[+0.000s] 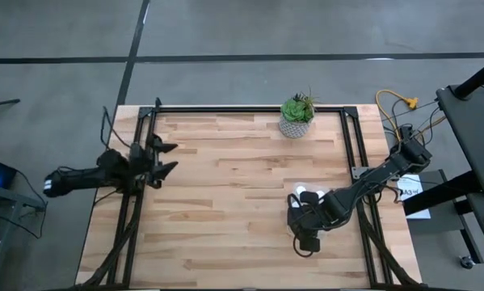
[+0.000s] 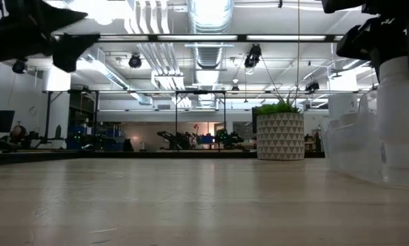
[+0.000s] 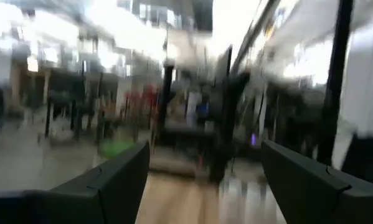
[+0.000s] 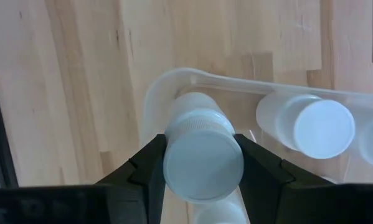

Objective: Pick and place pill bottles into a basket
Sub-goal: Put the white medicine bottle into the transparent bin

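Note:
My right gripper (image 4: 202, 168) points down over the clear basket (image 4: 248, 84) at the table's right near part and is shut on a white pill bottle (image 4: 195, 124) that stands in the basket's corner. A second bottle (image 4: 316, 127) stands beside it in the basket, and parts of others show at the picture's edges. In the high view the bottles (image 1: 308, 193) show as white spots by my right gripper (image 1: 302, 208). My left gripper (image 1: 165, 158) is open and empty above the table's left side; its open fingers also show in its wrist view (image 3: 205, 180). My right gripper pinches the bottle's round white cap (image 4: 174, 168) between its two fingers, one on each side. The fingers come from above, pointing down. The bottle is upright inside the basket's corner; whether its base rests on the basket's floor, I cannot tell.
A pale patterned pot with a green plant (image 1: 296, 117) stands at the table's far edge. Black frame rails (image 1: 351, 153) run along the table's left, right and far sides. Bare wood lies between the two arms.

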Robot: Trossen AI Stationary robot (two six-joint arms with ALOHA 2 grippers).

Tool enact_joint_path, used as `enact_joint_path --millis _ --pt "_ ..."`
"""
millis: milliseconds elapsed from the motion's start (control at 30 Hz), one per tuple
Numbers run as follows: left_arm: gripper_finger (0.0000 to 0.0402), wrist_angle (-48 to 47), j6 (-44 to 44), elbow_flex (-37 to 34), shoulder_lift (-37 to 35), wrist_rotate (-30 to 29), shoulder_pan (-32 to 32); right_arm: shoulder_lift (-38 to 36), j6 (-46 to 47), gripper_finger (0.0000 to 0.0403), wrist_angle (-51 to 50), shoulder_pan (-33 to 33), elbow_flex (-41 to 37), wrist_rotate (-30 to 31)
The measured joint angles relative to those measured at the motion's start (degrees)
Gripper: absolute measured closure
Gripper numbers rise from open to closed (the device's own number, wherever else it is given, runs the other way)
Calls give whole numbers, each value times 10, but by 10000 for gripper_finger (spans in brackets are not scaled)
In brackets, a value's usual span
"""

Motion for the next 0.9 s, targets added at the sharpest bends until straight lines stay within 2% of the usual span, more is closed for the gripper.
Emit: enact_joint_path --millis 67,233,300,900 --pt "114 -33 -9 3 23 9 -1 0 0 261 3 0 -6 0" --pt "114 -45 -11 1 71 64 -1 0 1 261 42 0 -32 -1" --pt "114 -40 -12 -3 78 68 -2 0 5 261 60 0 -43 -2" --pt "114 -25 19 -10 66 79 -2 0 -15 261 78 -10 -77 0"
